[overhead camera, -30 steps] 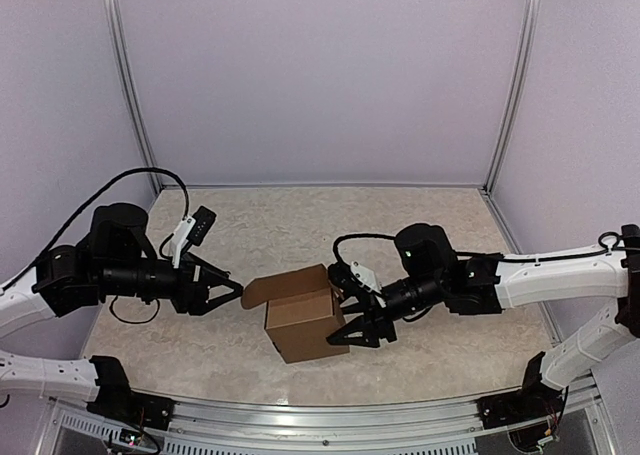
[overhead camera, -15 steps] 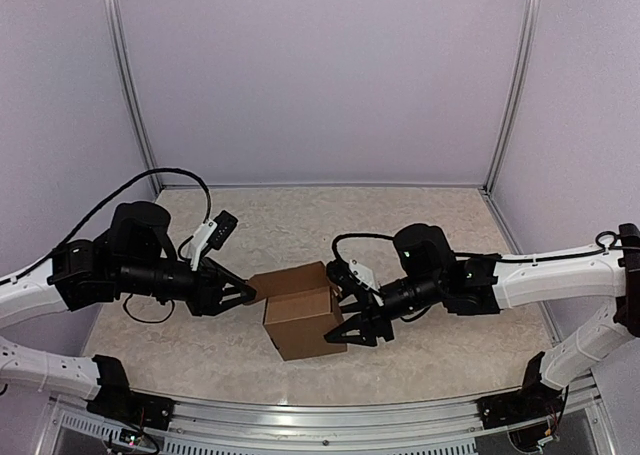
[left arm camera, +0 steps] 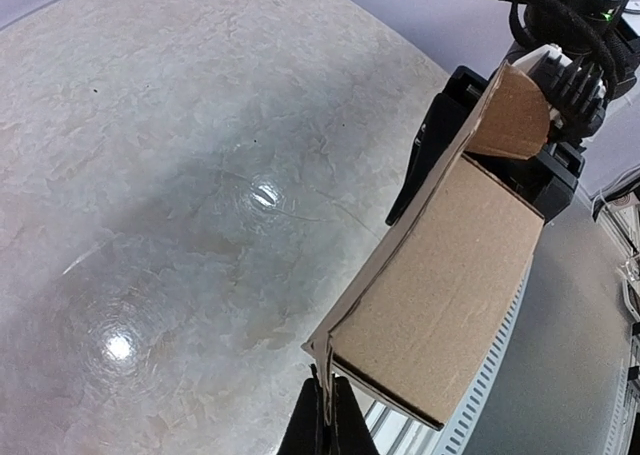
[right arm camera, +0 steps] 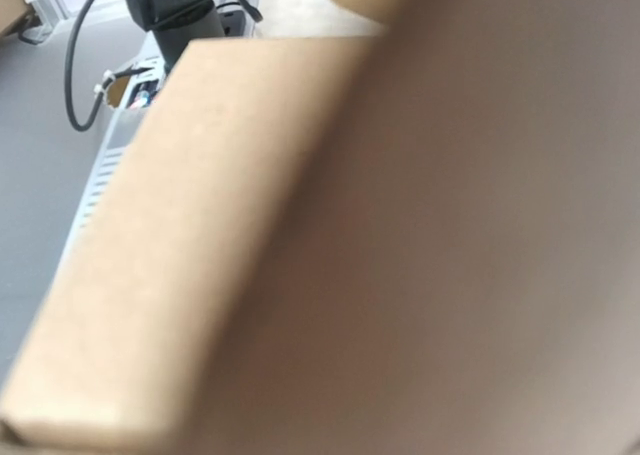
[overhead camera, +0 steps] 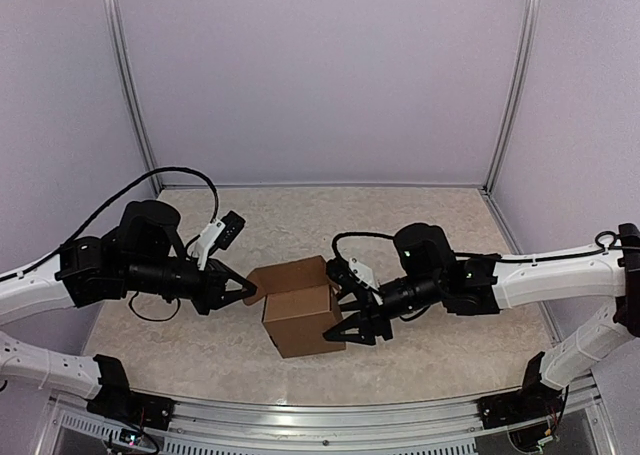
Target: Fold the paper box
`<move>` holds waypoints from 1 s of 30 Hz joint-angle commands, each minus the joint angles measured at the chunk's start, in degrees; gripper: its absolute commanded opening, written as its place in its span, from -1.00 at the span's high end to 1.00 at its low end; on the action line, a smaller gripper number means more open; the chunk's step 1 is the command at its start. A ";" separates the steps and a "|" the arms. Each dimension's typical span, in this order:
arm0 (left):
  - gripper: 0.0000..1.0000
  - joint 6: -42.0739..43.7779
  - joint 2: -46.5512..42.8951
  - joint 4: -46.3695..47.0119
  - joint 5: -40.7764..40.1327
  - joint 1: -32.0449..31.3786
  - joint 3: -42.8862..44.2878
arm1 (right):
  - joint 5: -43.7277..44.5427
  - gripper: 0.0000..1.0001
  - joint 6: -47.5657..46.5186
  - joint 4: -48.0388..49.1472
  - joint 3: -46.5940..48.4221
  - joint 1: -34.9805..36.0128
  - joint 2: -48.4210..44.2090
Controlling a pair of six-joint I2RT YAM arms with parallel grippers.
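Note:
The paper box [overhead camera: 300,320] is a brown squarish carton held up above the table, with a lid flap [overhead camera: 288,274] raised at its far side. My left gripper [overhead camera: 252,290] is shut on the thin flap edge at the box's left corner. In the left wrist view its fingers [left arm camera: 326,415] pinch that edge below the box [left arm camera: 440,275]. My right gripper [overhead camera: 335,305] straddles the box's right end, one finger at the far side and one at the near side, gripping it. Cardboard [right arm camera: 400,225] fills the right wrist view and hides that gripper's fingers.
The table [overhead camera: 420,225] has a beige marbled top, enclosed by pale walls at the back and sides. An aluminium rail [overhead camera: 330,415] runs along the near edge between the arm bases. A black cable [overhead camera: 150,175] loops over the left arm.
My left arm moved right to the box's left corner, and its gripper went from open to shut on the flap edge. The box shifted slightly left. The right gripper stayed put.

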 commanded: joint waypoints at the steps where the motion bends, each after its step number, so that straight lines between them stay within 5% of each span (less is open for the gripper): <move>1: 1.00 -0.62 0.09 2.86 1.11 -0.36 2.37 | 3.44 0.79 0.26 2.30 0.80 0.99 0.93; 15: 1.00 -8.03 5.98 7.60 -1.44 -0.36 2.15 | 27.24 0.81 -0.24 22.20 -4.71 7.03 6.01; 30: 1.00 -9.38 8.66 11.57 -5.87 -0.85 -3.09 | 33.54 0.79 4.08 31.37 -5.98 7.66 10.30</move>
